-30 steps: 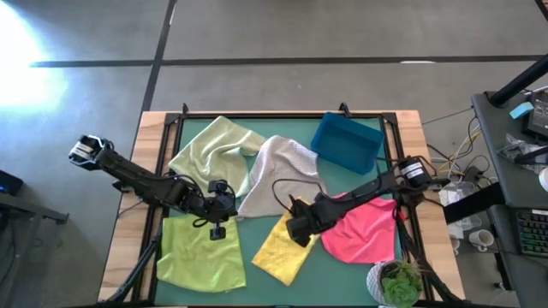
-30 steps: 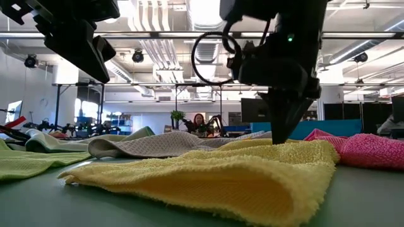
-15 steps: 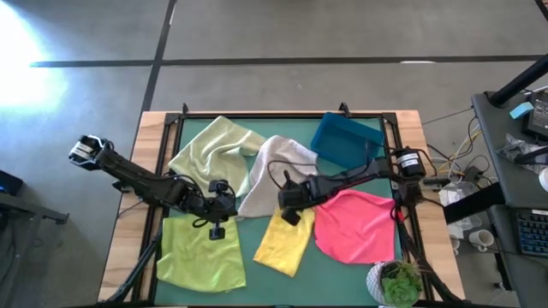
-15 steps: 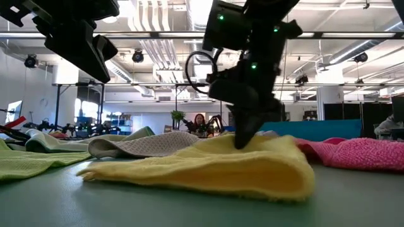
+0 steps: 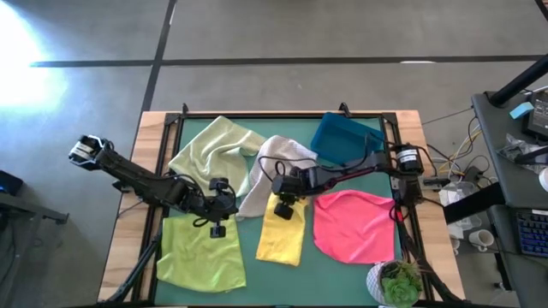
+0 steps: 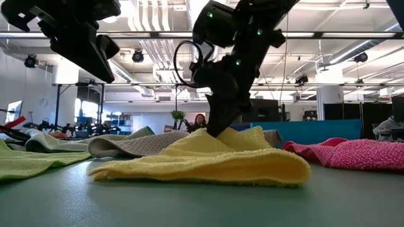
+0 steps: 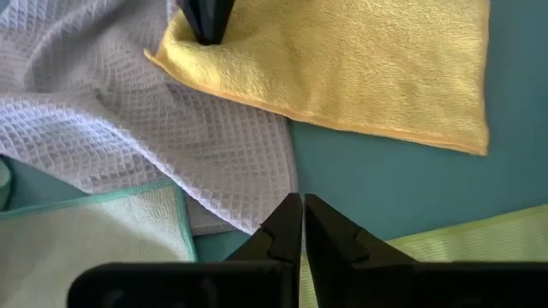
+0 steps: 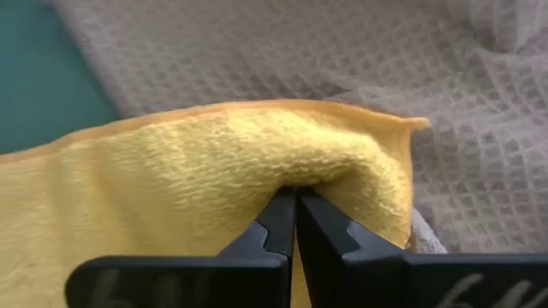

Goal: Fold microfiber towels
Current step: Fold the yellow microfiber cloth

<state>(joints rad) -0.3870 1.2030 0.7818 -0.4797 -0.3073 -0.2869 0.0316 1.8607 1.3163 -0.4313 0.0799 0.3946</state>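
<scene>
My right pincer (image 5: pixel 283 208) has pulled the yellow towel (image 5: pixel 282 235) across the tabletop (image 5: pixel 338 278) and over itself, and pinches its edge tight by the grey towel (image 5: pixel 276 167). My left pincer (image 5: pixel 216 229) waits, closed and empty. Only yellow looks half folded; the pink towel (image 5: pixel 355 227) and both green ones lie loose.

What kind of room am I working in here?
Probably an open-plan lab or industrial workspace. The low view shows exposed ceiling ducts and track lights, with a person at far-off desks. From above, the table stands on bare concrete floor.
</scene>
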